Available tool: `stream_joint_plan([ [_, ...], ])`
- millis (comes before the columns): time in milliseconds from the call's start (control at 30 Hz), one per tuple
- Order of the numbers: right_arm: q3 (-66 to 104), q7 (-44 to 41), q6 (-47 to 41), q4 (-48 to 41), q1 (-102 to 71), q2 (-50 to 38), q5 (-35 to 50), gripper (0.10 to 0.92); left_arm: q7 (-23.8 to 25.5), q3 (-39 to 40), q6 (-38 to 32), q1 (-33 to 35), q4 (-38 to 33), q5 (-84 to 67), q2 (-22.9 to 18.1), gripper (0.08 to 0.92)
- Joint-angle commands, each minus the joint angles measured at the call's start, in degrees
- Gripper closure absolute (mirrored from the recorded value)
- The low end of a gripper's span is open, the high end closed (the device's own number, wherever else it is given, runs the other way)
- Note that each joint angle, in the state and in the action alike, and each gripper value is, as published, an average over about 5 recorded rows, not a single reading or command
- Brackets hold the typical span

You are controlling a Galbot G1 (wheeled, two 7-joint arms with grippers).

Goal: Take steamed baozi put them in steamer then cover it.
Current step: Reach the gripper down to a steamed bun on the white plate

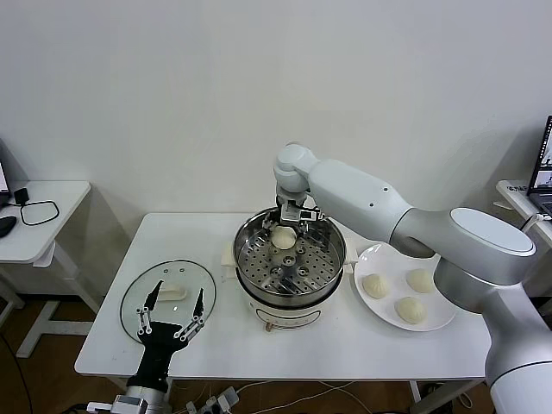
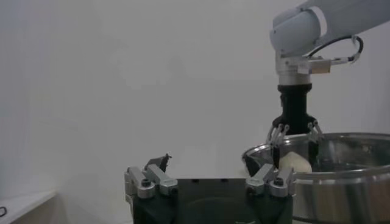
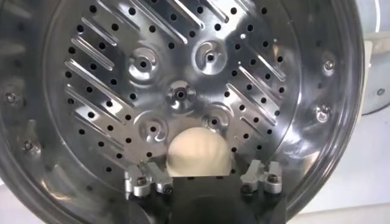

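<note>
White surface [image 1: 345, 336], plain wall. Right pincer [image 1: 285, 226] released inside steamer [image 1: 250, 274]; one baozi [image 1: 284, 239] on tray between its fingers. Three baozi on plate [image 1: 444, 321] beside. Left pincer [image 1: 172, 312] open over cover [image 1: 138, 293]. Roughly quarter done.

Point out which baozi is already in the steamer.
The baozi on the steamer tray, between the right pincer fingers; the other three sit on the white plate.
</note>
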Motion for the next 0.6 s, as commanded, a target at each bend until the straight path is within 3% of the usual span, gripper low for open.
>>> stream_joint_plan([
  [33, 0.55, -5.92, -11.01, 6.64, 3.93, -7.51, 12.69, 0.203, -0.02, -0.07, 0.22, 0.04, -0.1, 0.0, -0.12, 0.177],
  [167, -1.27, -10.39, -25.72, 9.75, 9.82, -16.12, 23.96, 0.203, 0.02, 0.07, 0.34, -0.04, -0.09, 0.0, -0.03, 0.177],
  [300, -5.49, -11.69, -36.01, 7.16, 15.04, -22.35, 36.18, 0.203, 0.04, 0.44, 0.36, -0.06, -0.22, 0.01, 0.16, 0.177],
  [600, -17.39, -9.84, -42.05, 3.42, 12.51, -32.99, 46.23, 0.203, 0.0, 1.27, 0.16, -0.41, 0.12, 0.04, 0.23, 0.177],
])
